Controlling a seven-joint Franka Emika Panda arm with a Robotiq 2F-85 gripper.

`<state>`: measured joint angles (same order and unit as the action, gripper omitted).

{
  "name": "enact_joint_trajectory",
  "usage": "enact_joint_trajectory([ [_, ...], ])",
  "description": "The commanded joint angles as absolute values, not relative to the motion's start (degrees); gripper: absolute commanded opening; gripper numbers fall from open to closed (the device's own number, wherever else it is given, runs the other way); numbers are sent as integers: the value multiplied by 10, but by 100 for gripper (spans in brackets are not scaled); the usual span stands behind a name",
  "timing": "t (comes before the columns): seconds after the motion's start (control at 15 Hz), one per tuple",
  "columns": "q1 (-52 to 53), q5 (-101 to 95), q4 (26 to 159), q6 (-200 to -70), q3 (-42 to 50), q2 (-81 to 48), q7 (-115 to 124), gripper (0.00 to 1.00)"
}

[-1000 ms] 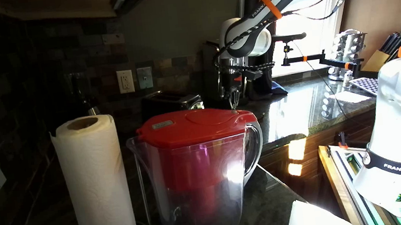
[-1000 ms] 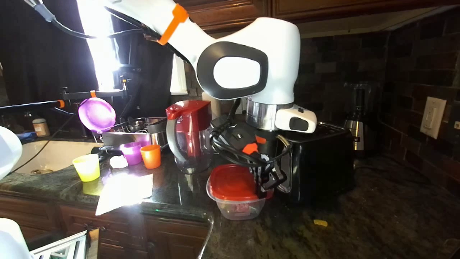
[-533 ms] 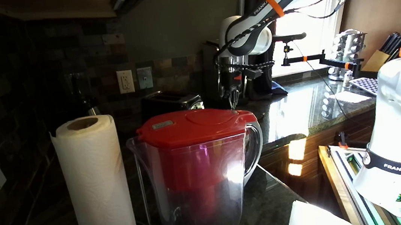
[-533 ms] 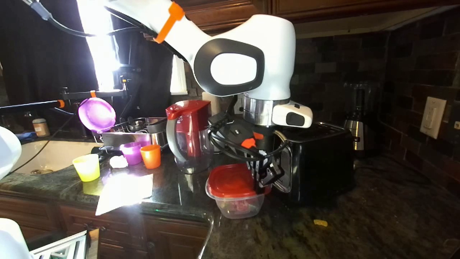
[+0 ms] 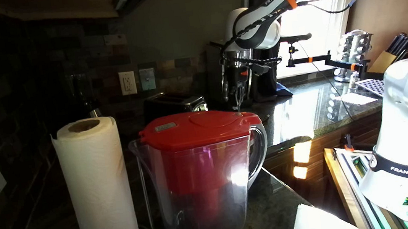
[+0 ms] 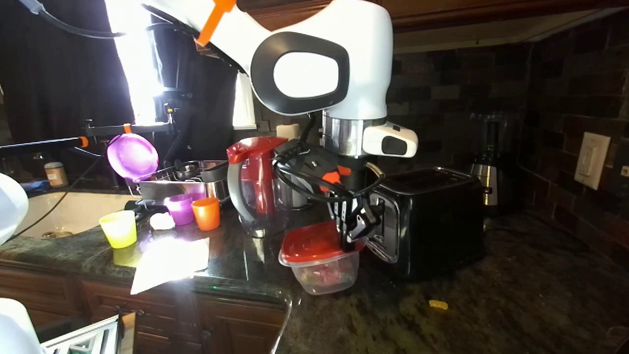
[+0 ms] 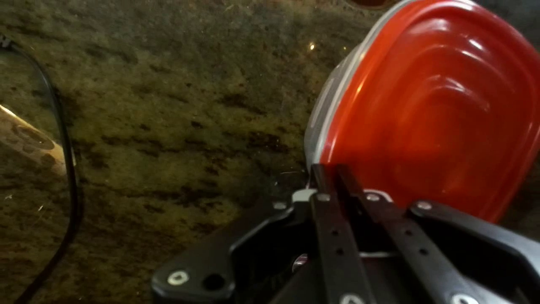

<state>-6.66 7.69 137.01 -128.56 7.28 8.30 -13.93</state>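
Since a second ago the arm [image 6: 363, 64] has risen and the clear container [image 6: 324, 275], red lid [image 7: 443, 118] on, has tilted along with it; whether its base touches the bench [image 6: 491, 319] is unclear. The jaws, nearly closed, pinch the lid's rim. Just beside stands a black toaster [image 6: 437, 226]; farther back, a red-topped pitcher [image 6: 265, 191] and an orange cup [image 6: 206, 214].

Wrist view: red-lidded clear plastic container [image 7: 426, 122], cropped at top and right, one corner hidden behind the black jointed hand [image 7: 331, 169]. In an exterior view, the container's contents [image 6: 328, 276] appear indistinct.
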Motion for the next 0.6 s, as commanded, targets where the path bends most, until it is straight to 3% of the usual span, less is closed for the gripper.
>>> enact_joint_trajectory([
  [0.0, -64, 80, 1376, -1275, 77, 87, -137, 2],
  [0.33, -62, 99, 1373, -1257, 81, 73, -162, 2],
  [0.4, -63, 99, 1376, -1263, 82, 77, -173, 34],
  [0.53, -65, 103, 1379, -1261, 89, 85, -221, 40],
])
